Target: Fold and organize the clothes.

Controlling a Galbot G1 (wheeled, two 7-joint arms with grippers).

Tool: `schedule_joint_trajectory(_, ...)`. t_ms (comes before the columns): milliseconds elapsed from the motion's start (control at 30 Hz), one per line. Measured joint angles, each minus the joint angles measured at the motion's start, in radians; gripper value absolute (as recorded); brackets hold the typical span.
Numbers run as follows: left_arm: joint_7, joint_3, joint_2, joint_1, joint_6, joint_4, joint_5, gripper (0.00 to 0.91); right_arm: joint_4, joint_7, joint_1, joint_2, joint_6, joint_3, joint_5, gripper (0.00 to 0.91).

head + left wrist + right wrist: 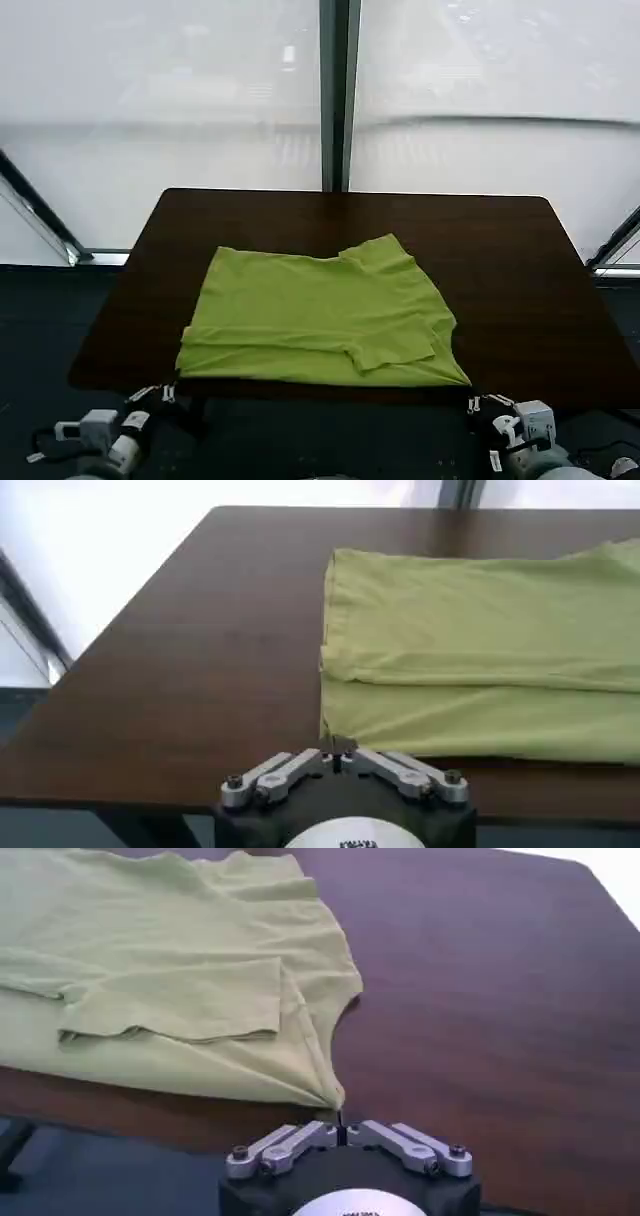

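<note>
The clothes, one lime-green T-shirt (310,310), lie flat on the dark brown table (500,260) with a sleeve folded onto the body. At the table's near edge my left gripper (165,392) is shut on the shirt's near left corner. In the left wrist view the left gripper (337,748) meets the corner of the shirt (480,630). My right gripper (477,404) is shut on the near right corner. In the right wrist view the shirt (170,958) is drawn to a point at the right gripper (340,1120).
Bare tabletop (180,660) runs left of the shirt, and more of it (480,998) lies to the right and behind. A window wall with a dark central post (335,95) stands beyond the far edge. Dark floor (40,320) surrounds the table.
</note>
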Motion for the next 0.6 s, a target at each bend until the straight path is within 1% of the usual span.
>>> schedule_joint_trajectory(133, -0.010, -0.008, 0.005, 0.015, 0.016, -0.013, 0.010, 0.878, 0.015, 0.000, 0.001, -0.015, 0.000, 0.014, 0.025, 0.878)
schedule_joint_trajectory(200, -0.024, -0.015, 0.002, 0.022, 0.031, -0.022, 0.010, 0.878, 0.026, -0.001, 0.007, -0.022, 0.000, 0.024, 0.049, 0.878)
schedule_joint_trajectory(300, -0.043, -0.022, -0.002, 0.029, 0.066, -0.041, 0.025, 0.878, 0.038, 0.001, 0.032, -0.031, 0.000, 0.046, 0.105, 0.878)
schedule_joint_trajectory(433, -0.110, -0.029, 0.000, 0.010, 0.146, -0.074, 0.015, 0.878, 0.032, 0.003, 0.114, -0.046, 0.000, 0.052, 0.174, 0.878)
schedule_joint_trajectory(600, -0.178, -0.031, 0.022, -0.060, 0.190, -0.124, -0.089, 0.878, -0.014, 0.033, 0.268, -0.070, 0.000, 0.026, 0.214, 0.878)
